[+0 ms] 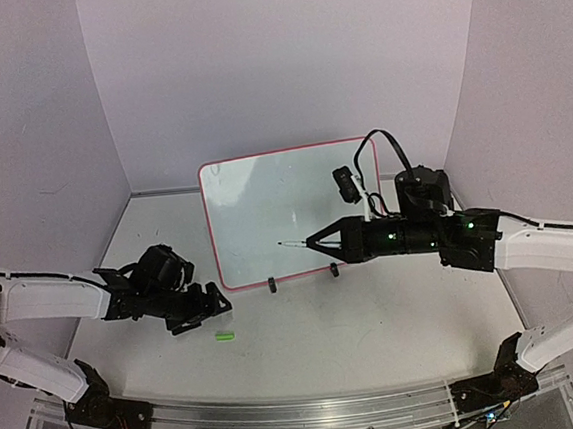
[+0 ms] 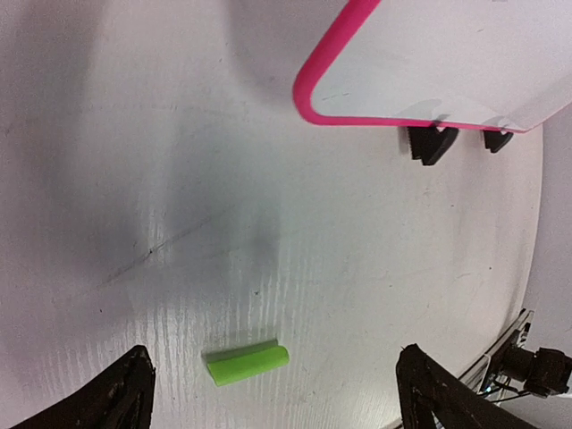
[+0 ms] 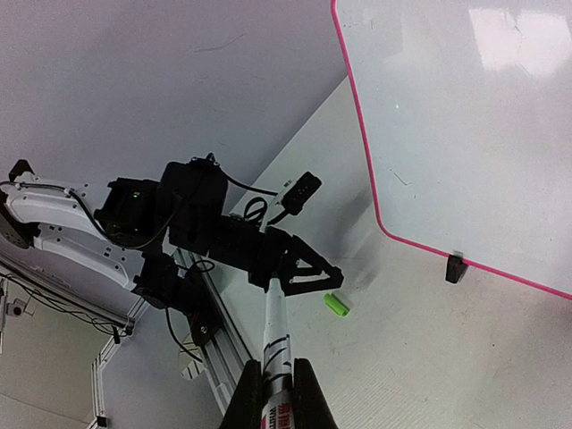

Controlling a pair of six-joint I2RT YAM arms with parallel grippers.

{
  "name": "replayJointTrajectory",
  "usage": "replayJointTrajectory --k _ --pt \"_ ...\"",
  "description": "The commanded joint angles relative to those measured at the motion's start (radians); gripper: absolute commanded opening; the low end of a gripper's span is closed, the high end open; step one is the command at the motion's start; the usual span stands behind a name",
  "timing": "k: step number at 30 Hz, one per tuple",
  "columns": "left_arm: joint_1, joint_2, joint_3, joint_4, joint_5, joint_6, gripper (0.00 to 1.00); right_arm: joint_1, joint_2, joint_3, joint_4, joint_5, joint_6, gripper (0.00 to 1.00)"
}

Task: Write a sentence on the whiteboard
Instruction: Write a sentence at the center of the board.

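Right claw [image 1: 319, 241] is clamped shut on a marker [image 3: 275, 331]. The white barrel sticks out past the fingertips and points left across the worktop [image 1: 377, 327]. From above, the dark tip sits over the lower middle of the whiteboard [image 1: 266, 211], but honestly I can't tell if it's touching the surface or just hanging in front of it. The right wrist view is no help: the tip end gets lost against the dark body of the other arm, and the bottom of the picture cuts off the back of the marker.

Left claw [image 1: 207, 310] is spread wide open with nothing in it, low over the worktop on the left. Its own camera only catches the two fingertips [image 2: 121, 393] in the bottom corners. A green cap [image 2: 246, 364] lies on its side on the worktop between them, not touching either one.

The whiteboard stands near the middle of the worktop on two black clip feet [image 1: 272, 285], leaning back a bit, pink-red frame all round. It's beyond and to the right of the left claw, well apart from it. I can't make out any writing on it, just some glare and faint specks. The left wrist view only gets its lower corner and the feet.
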Motion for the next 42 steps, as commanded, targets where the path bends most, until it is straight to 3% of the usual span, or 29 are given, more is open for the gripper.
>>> replayJointTrajectory --k 1,9,14,19,29,42 --pt "0.109 -0.103 0.104 -0.112 0.079 0.139 0.94 0.005 -0.01 0.055 -0.024 0.063 -0.001 0.0" --pt "0.326 0.013 0.419 -0.375 0.299 0.522 0.96 0.006 0.025 0.093 -0.031 0.084 0.002 0.0" --pt "0.445 0.133 0.584 -0.361 0.514 0.688 0.96 0.006 0.074 0.138 -0.025 0.072 0.003 0.0" --pt "0.507 0.244 0.695 -0.227 0.714 0.725 0.92 0.006 0.132 0.18 0.018 0.042 0.009 0.0" --pt "0.525 0.39 0.84 -0.185 0.773 0.829 0.67 -0.011 0.262 0.311 0.043 0.005 -0.001 0.0" --pt "0.525 0.432 0.855 -0.184 0.802 0.941 0.37 -0.067 0.38 0.416 0.059 -0.081 -0.011 0.0"
